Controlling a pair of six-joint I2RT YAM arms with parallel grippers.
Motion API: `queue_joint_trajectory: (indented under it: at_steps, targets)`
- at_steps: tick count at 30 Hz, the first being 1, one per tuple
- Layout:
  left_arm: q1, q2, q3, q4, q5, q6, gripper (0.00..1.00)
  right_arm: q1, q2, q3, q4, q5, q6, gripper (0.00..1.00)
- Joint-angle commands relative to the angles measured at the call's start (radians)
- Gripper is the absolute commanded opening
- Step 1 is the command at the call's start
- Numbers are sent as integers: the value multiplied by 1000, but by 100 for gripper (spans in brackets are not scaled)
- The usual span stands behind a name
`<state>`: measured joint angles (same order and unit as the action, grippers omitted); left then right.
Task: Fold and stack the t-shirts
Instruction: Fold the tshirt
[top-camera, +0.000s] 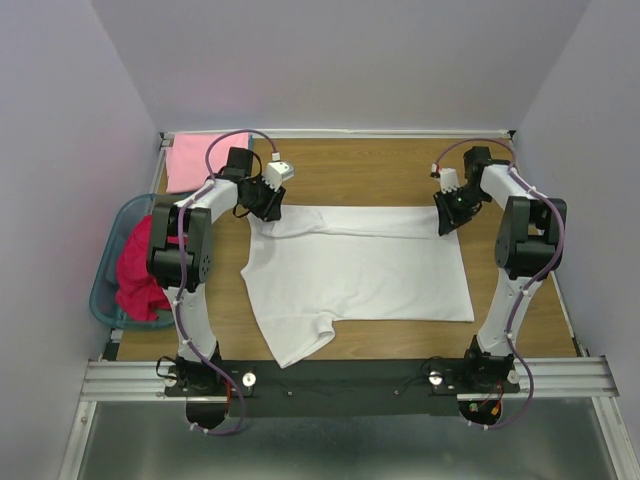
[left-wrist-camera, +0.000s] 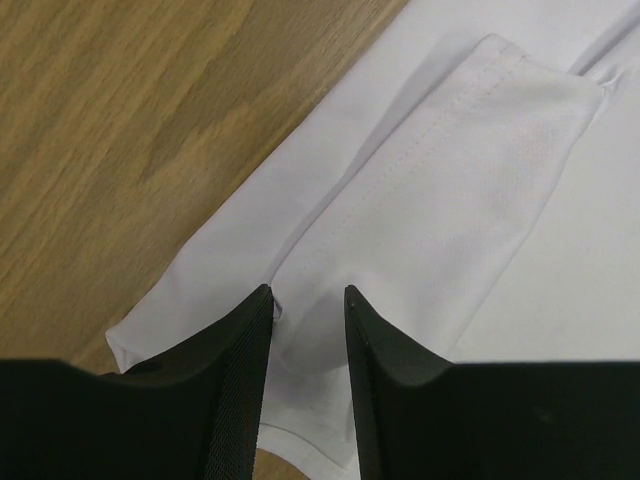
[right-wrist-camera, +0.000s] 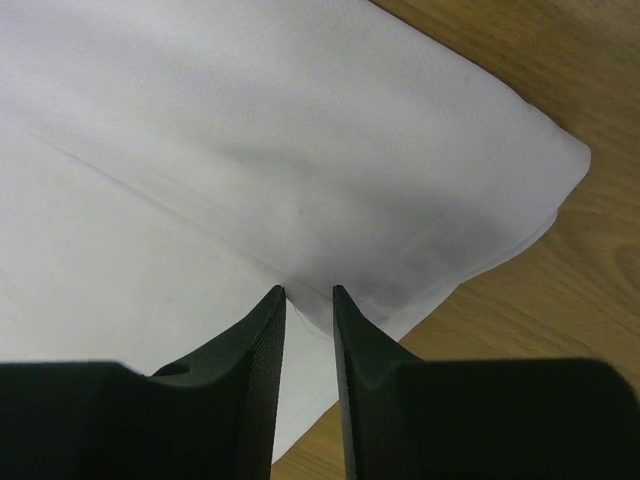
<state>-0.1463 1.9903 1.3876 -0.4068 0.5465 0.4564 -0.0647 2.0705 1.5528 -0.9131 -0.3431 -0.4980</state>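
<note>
White t-shirt (top-camera: 360, 270) lies flat at centre of table (top-camera: 380, 165), judged soft, light and limp, best held at hemmed corners; left gripper (left-wrist-camera: 307, 295) at 11 o'clock and right gripper (right-wrist-camera: 308, 292) at 1 o'clock, jaws nearly closed, each closing on its folded far edge.

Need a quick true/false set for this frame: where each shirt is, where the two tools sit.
1. The white cotton t-shirt lies spread on the wooden table. True.
2. The light pink shirt is in the teal plastic basket. False: it lies on the table's far-left corner; the magenta-red shirt is in the basket.
3. The left tool and the right tool are at the white t-shirt's far corners. True.
4. The white t-shirt is stacked on the pink shirt. False: they lie apart.
</note>
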Motion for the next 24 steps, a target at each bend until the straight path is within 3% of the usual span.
queue_joint_trajectory:
  at_steps: [1,4,5,9,12,24]
  targets:
    - [-7,12,10,2,-49,-22,43,9,20,-2,-3,39,-22,30]
    - [-7,1,8,-1,-43,-24,31,9,23,-2,0,50,-27,21]
    - [-7,-4,7,-1,-39,-24,21,9,22,1,0,53,-27,19]
    - [-6,-36,-13,-13,-7,-7,0,9,20,9,0,55,-27,7]
    - [-9,-82,-38,-35,33,36,0,9,16,13,0,55,-25,1]
    - [-21,-277,-174,-173,130,267,0,9,-6,-10,-1,72,-40,1]
